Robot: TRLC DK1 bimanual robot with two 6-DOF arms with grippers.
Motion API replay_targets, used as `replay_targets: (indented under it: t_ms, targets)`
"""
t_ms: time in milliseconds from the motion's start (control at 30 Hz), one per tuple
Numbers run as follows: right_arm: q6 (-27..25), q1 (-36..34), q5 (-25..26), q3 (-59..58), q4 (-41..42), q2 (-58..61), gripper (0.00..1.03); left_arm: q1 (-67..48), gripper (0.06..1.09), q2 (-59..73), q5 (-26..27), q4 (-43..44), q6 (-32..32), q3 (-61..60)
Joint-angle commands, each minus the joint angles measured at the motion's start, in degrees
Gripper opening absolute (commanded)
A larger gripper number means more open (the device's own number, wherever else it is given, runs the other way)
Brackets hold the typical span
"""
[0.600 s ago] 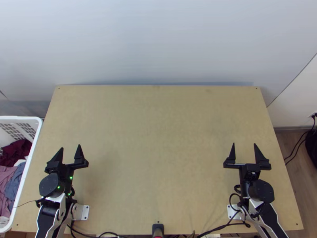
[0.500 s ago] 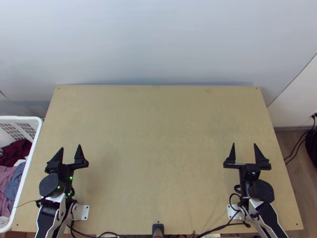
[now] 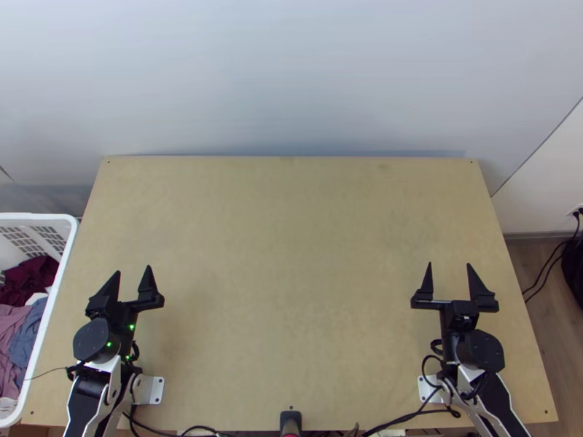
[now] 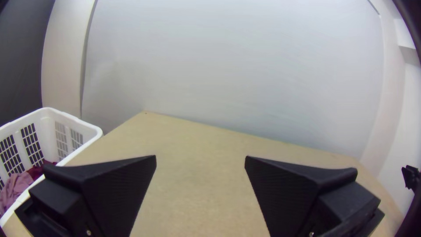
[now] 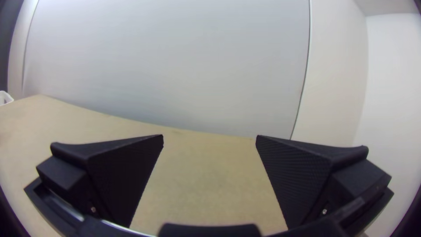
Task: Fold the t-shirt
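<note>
Left claw [image 3: 133, 270] and right claw [image 3: 449, 264] stand spread, the top view showing blue cloth [image 3: 27, 333] in a basket [image 3: 36, 217].

The top view looks steeply down from high over the near edge of the table [image 3: 291, 255], the tabletop across the middle and lower frame, the pale wall [image 3: 291, 80] along the top. Both wrist views look out from low and close above the tabletop, at a shallow slant toward that wall. All three share table, wall and white basket [image 3: 36, 217]: left edge from the top, left side in the left wrist view, a scrap at far left in the right.
</note>
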Motion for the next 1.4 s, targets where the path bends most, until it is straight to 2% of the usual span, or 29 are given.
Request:
replay_targets:
  t_ms: [0, 333, 433, 500, 567, 667, 733, 967, 1200, 1367]
  targets:
    - [0.0, 0.3, 0.0, 0.0, 0.0, 0.0, 0.98, -0.4, 1.04, 0.0, 0.1, -0.6, -2.2, 0.1]
    - [0.6, -0.8, -0.1, 0.0, 0.0, 0.0, 0.98, -4.3, 1.04, 0.4, -0.4, -1.1, -3.6, 0.2]
    - [8.9, -1.1, -0.2, -0.5, 1.5, -0.3, 0.98, -4.1, 1.04, 0.3, -3.6, -1.3, -3.4, 0.3]
    - [10.2, -1.7, -0.2, -0.5, 2.9, -0.2, 0.98, -4.4, 1.04, 0.0, -4.4, -1.0, -2.3, 0.2]
    - [7.3, -1.7, 0.1, -0.5, 3.4, -0.3, 0.98, -6.7, 1.04, -0.1, -4.6, 0.1, 0.7, 0.5]
    - [-2.6, -1.9, 0.9, -0.3, 7.0, -0.3, 0.98, -8.0, 1.04, -0.1, -4.6, 0.7, 1.7, 1.2]
    - [-6.7, -2.4, 0.9, 0.5, 10.6, -0.3, 0.98, -7.4, 1.04, -0.1, -5.3, 2.5, 0.6, 1.2]
    - [-6.9, 2.6, 1.2, 8.3, 3.7, 1.2, 0.98, -4.6, 1.04, 3.1, -6.0, 6.5, 2.5, 8.2]
    - [-1.2, 1.9, 1.6, 21.0, -3.2, 13.9, 0.98, 9.0, 1.04, 27.9, -4.1, 3.8, 3.3, 28.2]
    - [7.8, 1.2, 1.9, 34.8, -17.3, 29.7, 0.98, 19.5, 1.04, 43.1, -4.1, 2.7, 5.5, 41.8]
